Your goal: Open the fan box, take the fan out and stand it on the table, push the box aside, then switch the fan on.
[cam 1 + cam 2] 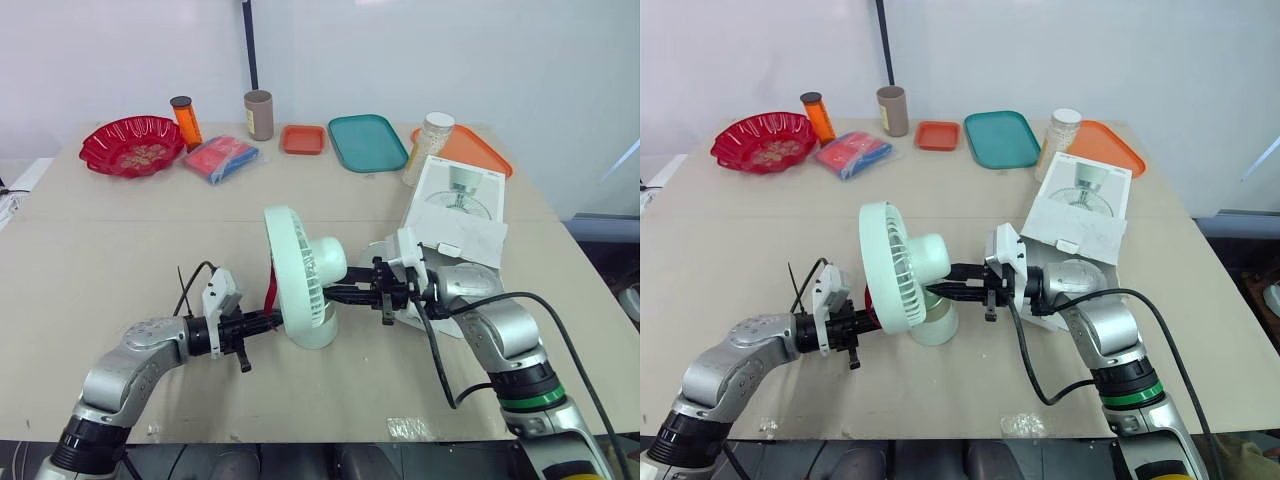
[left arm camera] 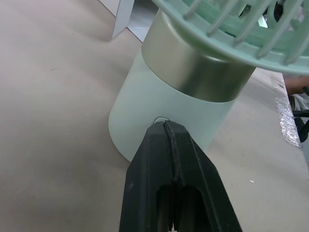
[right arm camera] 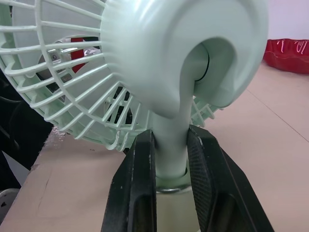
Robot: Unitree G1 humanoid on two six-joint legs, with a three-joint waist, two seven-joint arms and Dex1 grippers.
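Ribbed fan (image 1: 300, 275) upright on table (image 1: 120, 250).
Right pincer (image 3: 170, 140) clamps its smooth curved neck; left pincer (image 2: 166, 126), closed, touches its round matte base.

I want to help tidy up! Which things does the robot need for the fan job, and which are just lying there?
Needed: fan, fan box, left gripper, right gripper.
Lying about: red bowl, orange bottle, brown cup, small orange tray, teal tray, big orange tray, white jar, red and blue packet.
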